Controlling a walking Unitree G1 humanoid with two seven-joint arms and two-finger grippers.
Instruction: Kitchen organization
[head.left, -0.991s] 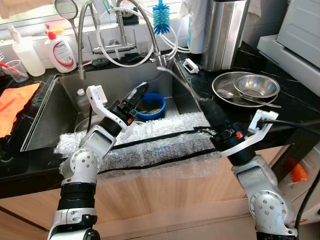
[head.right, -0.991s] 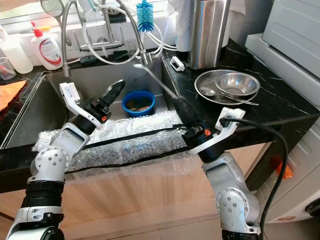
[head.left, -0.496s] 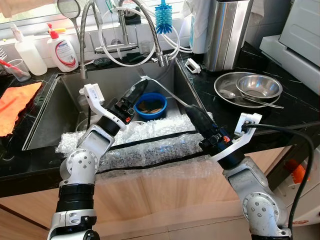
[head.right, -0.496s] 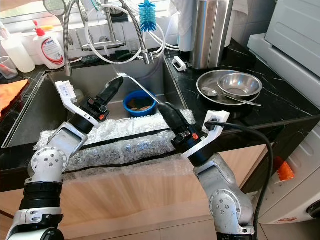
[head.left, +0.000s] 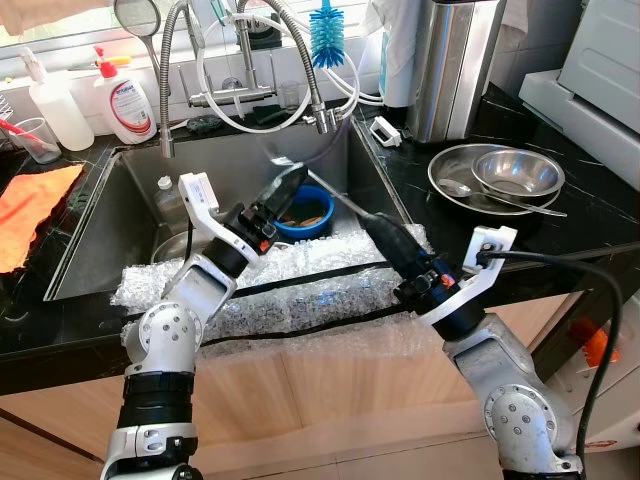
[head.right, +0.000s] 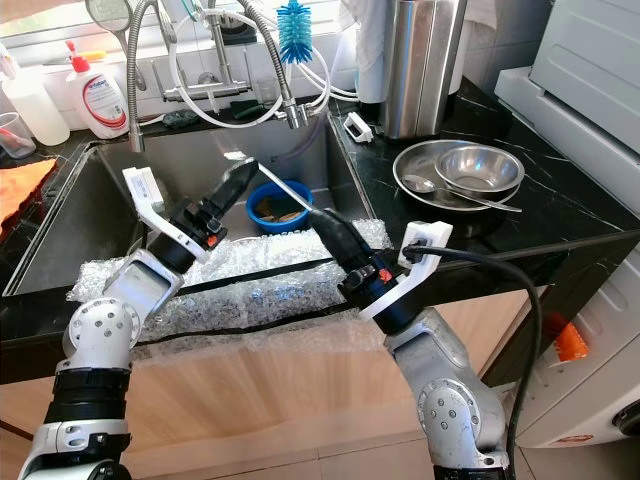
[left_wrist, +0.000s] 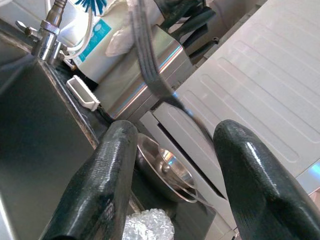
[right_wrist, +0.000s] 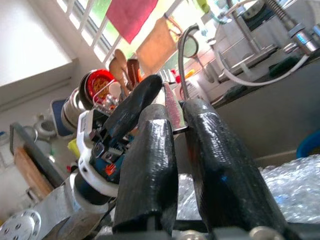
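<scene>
We are clamping a metal fork by its handle in our right end effector, its fingers pressed tight on it, tines reaching out over the sink. Our left end effector is hovering at the tines with its fingers spread apart, gripping nothing. Bubble wrap is lying along the counter edge beneath both arms.

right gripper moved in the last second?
Yes. The right gripper, shut on a fork, has swung toward the robot's left, still near the sink's right edge.
</scene>
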